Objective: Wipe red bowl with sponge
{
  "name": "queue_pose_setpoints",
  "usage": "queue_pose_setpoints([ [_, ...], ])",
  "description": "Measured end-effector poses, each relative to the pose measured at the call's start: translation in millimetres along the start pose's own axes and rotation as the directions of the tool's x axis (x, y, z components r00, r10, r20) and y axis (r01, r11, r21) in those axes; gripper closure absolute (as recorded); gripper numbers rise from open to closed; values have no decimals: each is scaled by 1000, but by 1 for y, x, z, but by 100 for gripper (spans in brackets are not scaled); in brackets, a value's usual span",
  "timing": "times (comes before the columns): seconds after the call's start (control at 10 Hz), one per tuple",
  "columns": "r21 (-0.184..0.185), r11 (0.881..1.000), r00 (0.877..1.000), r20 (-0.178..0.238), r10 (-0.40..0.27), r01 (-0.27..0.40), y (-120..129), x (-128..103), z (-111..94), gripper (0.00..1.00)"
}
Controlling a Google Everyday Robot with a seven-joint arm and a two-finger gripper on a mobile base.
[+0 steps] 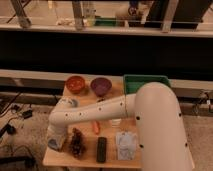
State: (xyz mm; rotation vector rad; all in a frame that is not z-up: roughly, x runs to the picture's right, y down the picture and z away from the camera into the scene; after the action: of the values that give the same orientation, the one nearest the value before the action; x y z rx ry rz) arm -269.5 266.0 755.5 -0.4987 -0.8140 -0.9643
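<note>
The gripper (56, 139) is closed on the sponge (52, 145) at the table's (50, 159) front-left corner, close to both edges. A brown clump (76, 142) lies just beside it at 3 o'clock. The red bowl (76, 84) stands at 12 o'clock by the far edge, with some bare tabletop between.

- Your arm (100, 111), thick and white, comes in from the lower right and stretches to the left across the counter (88, 156).
- The wrist (63, 107) bends down at its left end.
- Your claw (56, 141) points downward over the near left corner, with the fingers closed together.
</note>
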Motion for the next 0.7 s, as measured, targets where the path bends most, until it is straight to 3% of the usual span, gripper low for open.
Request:
queue_pose_setpoints([
  [0.4, 62, 997, 999, 18, 40, -42, 12, 0, -62, 91],
  [0.7, 111, 992, 998, 6, 64, -64, 13, -6, -105, 91],
])
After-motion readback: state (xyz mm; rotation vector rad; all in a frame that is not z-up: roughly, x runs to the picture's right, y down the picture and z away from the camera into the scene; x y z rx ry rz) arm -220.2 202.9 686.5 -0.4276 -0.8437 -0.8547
